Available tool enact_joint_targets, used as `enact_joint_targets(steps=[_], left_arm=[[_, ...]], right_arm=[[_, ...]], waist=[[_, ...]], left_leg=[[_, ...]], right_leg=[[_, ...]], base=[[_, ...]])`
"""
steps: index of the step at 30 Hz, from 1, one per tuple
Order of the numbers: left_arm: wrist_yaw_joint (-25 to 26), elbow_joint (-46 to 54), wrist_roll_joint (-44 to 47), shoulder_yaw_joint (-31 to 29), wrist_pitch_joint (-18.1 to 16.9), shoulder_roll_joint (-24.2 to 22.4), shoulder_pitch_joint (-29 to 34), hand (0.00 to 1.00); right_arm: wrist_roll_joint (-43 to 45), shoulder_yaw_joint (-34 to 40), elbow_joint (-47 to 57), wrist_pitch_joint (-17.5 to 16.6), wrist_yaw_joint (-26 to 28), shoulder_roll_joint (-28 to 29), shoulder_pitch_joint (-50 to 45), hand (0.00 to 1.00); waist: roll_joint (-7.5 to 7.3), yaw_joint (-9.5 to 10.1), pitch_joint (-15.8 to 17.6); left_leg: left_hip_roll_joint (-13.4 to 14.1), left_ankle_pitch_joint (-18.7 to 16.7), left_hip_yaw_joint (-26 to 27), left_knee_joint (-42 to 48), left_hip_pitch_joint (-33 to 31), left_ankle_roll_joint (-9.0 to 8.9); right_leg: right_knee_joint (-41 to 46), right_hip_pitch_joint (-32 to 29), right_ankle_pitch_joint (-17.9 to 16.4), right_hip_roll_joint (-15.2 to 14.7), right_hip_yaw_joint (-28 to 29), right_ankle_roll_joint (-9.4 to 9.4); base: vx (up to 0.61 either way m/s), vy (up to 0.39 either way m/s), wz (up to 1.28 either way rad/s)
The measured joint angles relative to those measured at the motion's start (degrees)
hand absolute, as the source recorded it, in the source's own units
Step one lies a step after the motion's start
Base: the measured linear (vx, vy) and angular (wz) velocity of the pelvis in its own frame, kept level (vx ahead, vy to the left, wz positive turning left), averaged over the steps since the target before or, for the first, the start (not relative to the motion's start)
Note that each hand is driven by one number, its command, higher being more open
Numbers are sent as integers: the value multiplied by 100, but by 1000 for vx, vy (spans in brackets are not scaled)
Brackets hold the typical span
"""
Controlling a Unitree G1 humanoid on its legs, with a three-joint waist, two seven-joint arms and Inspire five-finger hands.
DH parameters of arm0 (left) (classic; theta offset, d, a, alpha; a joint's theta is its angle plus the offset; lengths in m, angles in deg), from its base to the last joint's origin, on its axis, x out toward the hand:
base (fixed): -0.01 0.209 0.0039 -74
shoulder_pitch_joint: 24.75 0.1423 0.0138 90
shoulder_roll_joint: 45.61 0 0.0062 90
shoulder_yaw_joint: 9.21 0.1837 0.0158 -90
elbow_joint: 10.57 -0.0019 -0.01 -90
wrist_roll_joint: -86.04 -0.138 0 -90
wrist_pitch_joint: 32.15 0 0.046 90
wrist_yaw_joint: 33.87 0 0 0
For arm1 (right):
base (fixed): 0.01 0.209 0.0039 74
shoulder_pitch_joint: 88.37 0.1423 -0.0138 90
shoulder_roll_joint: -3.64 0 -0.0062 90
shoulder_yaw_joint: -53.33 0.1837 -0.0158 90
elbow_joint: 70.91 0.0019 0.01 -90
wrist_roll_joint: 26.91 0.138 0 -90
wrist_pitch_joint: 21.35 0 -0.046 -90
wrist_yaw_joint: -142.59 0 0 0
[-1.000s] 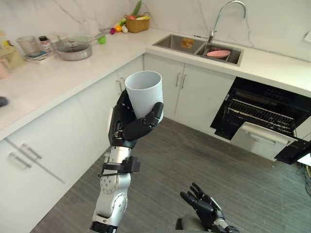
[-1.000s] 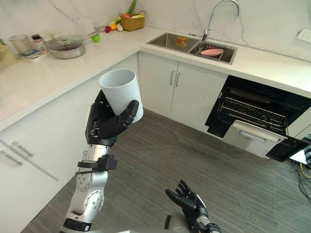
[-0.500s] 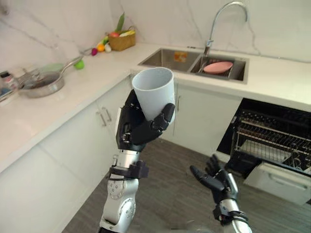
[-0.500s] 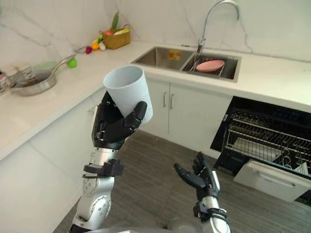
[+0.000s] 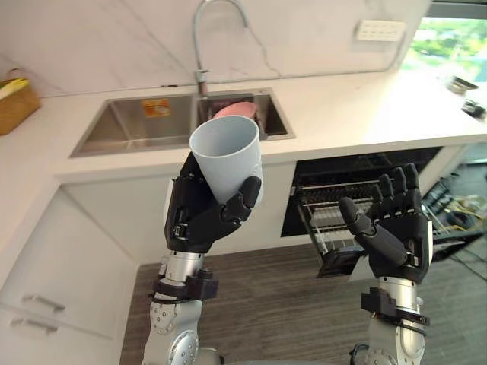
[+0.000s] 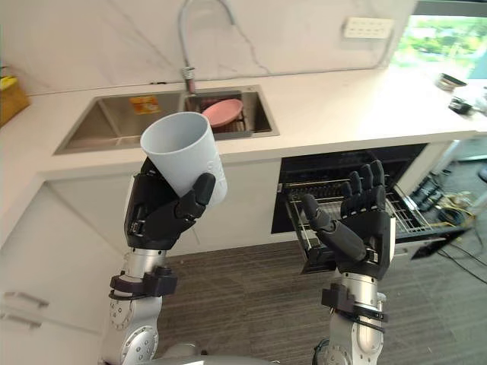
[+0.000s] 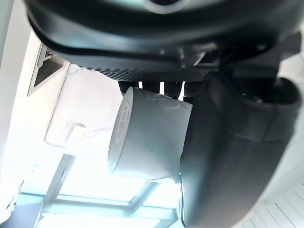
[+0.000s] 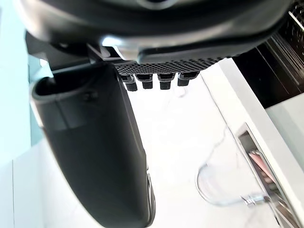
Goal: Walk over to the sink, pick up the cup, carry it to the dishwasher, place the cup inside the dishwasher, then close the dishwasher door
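Right hand has risen to the cup's right, fingers straight, holding nothing. Left hand is curled round the cup, clasping its lower half with the mouth up.

You see two head views looking steeply down, side by side, sharing the sink, bench and dishwasher. Each wrist view looks along its own hand from very close: left hand, right hand; the right one also shares the faucet.

Silver-grey arms, matte black hands
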Motion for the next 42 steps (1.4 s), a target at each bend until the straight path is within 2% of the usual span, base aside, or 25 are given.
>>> enact_joint_targets(steps=[1, 2, 3, 4, 5, 7, 8, 10, 11, 14, 17, 21, 23, 24, 25, 26, 27, 28, 29, 30, 31, 32, 35, 40, 42], left_arm=[[5, -16, -3, 5, 43, -7, 6, 0], [13, -23, -23, 10, 67, -21, 12, 0], [14, -24, -55, 32, 74, -32, 10, 0], [10, -26, -58, 44, 73, -22, 11, 0], [9, -23, -56, 33, 62, 2, 6, 0], [5, -108, -52, -23, 121, 19, 11, 0], [5, -130, -49, -32, 127, 18, 10, 0], [1, -326, -47, -124, 261, -20, -59, 0], [16, -422, -46, -134, 352, -31, -70, 0], [13, -509, -53, -80, 386, -50, -118, 0], [25, -523, -71, -65, 377, -99, -178, 0], [147, -520, -67, -169, 252, -65, -135, 0], [158, -528, -66, -212, 198, -55, -52, 0], [165, -527, -66, -215, 195, -88, 54, 0], [165, -539, -68, -210, 195, -134, 179, 0], [166, -553, -68, -190, 195, -168, 268, 0], [169, -580, -79, -175, 196, -190, 400, 0], [223, -619, -191, -176, 194, -196, 465, 0], [252, -625, -236, -171, 194, -197, 481, 0], [304, -631, -299, -144, 193, -220, 479, 0], [392, -637, -372, -104, 186, -223, 477, 0], [526, -640, -491, -103, 199, -194, 454, 0], [931, -640, -718, -33, 202, -193, 315, 0], [1562, -640, -1235, 19, 261, -286, 69, 0], [2144, -645, -1661, 13, 268, -298, 65, 0]], right_arm=[[-4, -117, -14, 64, 2, 5, -15, 100], [-9, -161, -33, 78, 1, 8, -12, 100], [-12, -225, -39, 82, 6, 2, -9, 100], [-10, -287, -41, 78, -5, 2, -1, 100], [-9, -317, -41, 76, -1, -8, 24, 100], [-7, -305, -111, 78, -33, -102, 190, 100], [-7, -302, -144, 78, -53, -118, 273, 100], [4, -259, -351, 81, -143, -198, 517, 100], [3, -268, -431, 90, -166, -223, 530, 100], [3, -300, -540, 101, -164, -229, 495, 100], [5, -377, -538, 102, -138, -232, 502, 100], [212, -723, -535, 261, 18, -415, 719, 100], [231, -807, -574, 329, 116, -490, 893, 100], [272, -803, -517, 357, 179, -533, 962, 100], [374, -774, -481, 357, 255, -585, 1022, 100], [374, -748, -493, 360, 278, -623, 1039, 100], [376, -726, -538, 359, 333, -648, 1052, 100], [379, -667, -582, 359, 401, -649, 1053, 100], [380, -638, -584, 355, 436, -655, 1055, 100], [398, -575, -604, 329, 515, -690, 1052, 100], [428, -544, -680, 331, 563, -707, 1045, 100], [453, -550, -699, 342, 576, -645, 1002, 100], [613, -551, -667, 342, 578, -495, 990, 100], [907, -593, -184, 342, 689, -194, 796, 100], [955, -718, -29, 350, 858, -175, 787, 100]], waist=[[-10, -6, 42], [6, -15, 45], [37, -45, 36], [-17, -126, -14], [-126, -133, -51], [25, -126, -113], [27, -144, -111], [105, -166, -58], [165, -176, -18], [181, -208, -9], [197, -194, 2], [282, -134, 14], [269, -96, 54], [397, -65, 120], [512, -10, 189], [567, 34, 181], [626, 101, 177], [609, 145, 175], [607, 144, 174], [616, 127, 169], [611, 168, 157], [504, 99, 122], [334, 76, 63], [245, 79, -14], [174, 85, -66]], left_leg=[[14, -15, 331, -256, 441, 26], [38, -17, 493, -364, 629, 29], [121, -22, 718, -530, 888, 20], [193, -39, 873, -554, 997, -6], [212, -71, 930, -547, 1030, -56], [542, -107, 988, -729, 1042, -143], [563, -94, 1083, -788, 1049, -171], [612, -66, 1422, -952, 1207, -221], [619, -65, 1590, -1050, 1365, -222], [582, -64, 1671, -1140, 1469, -225], [604, -36, 1680, -1199, 1496, -298], [898, -321, 1784, -960, 1582, -840], [1334, -365, 1431, 680, 1005, -852], [1662, -77, 938, 2141, 340, -541], [1766, 70, 434, 3118, -223, -699], [1682, -39, 290, 3199, -381, -747], [1374, -263, 207, 2810, -502, -671], [995, -412, 184, 1873, -495, -550], [817, -405, 168, 1339, -475, -525], [515, -148, 94, 110, -435, -362], [352, 629, 93, -466, -263, 20], [208, 748, 182, -810, -55, 51], [18, 885, 286, -1384, 246, 117], [-164, 972, 120, -1869, 525, 161], [-173, 973, 98, -1907, 545, 163]], right_leg=[[698, -365, 104, -280, -578, -82], [823, -507, 62, -450, -895, -138], [734, -750, 14, -807, -1538, -267], [-147, -818, 280, -1111, -2252, -513], [-613, -815, 495, -1179, -2538, -611], [-1641, -523, 512, -810, -3130, -655], [-1851, -507, 513, -740, -3170, -656], [-2342, -418, 631, -560, -3294, -813], [-2443, -356, 693, -511, -3356, -856], [-2685, -274, 800, -454, -3374, -913], [-3063, -131, 958, -394, -3415, -871], [-3121, 71, 834, -182, -3450, -921], [-3200, 185, 711, -48, -3430, -1033], [-3360, 360, 733, 86, -3365, -1121], [-3507, 560, 768, 206, -3231, -1201], [-3580, 610, 777, 223, -3139, -1217], [-3718, 743, 796, 181, -2961, -1229], [-3822, 812, 818, 74, -2768, -1194], [-3869, 829, 866, 32, -2711, -1116], [-3888, 841, 890, -22, -2620, -1057], [-3884, 865, 874, -53, -2471, -970], [-3892, 883, 843, -170, -2455, -877], [-3906, 881, 833, -312, -2461, -819], [-3977, 1061, 815, -431, -2785, -673], [-3974, 1080, 815, -439, -2885, -672]], base=[[157, 156, -137], [82, 103, -123], [96, 78, -97], [130, 40, -94], [175, -38, -96], [147, -93, -116], [71, -92, -113], [22, -50, -102], [-13, 1, -78], [-25, 25, -37], [-77, 44, 0], [-45, -21, -6], [136, -151, -16], [167, -142, -32], [189, -81, -46], [240, 23, -68], [250, 67, -83], [255, 74, -77], [251, 86, -69], [278, 123, -70], [343, 140, -64], [289, 116, -42], [198, 77, -7], [145, 62, 20], [115, 24, 9]])
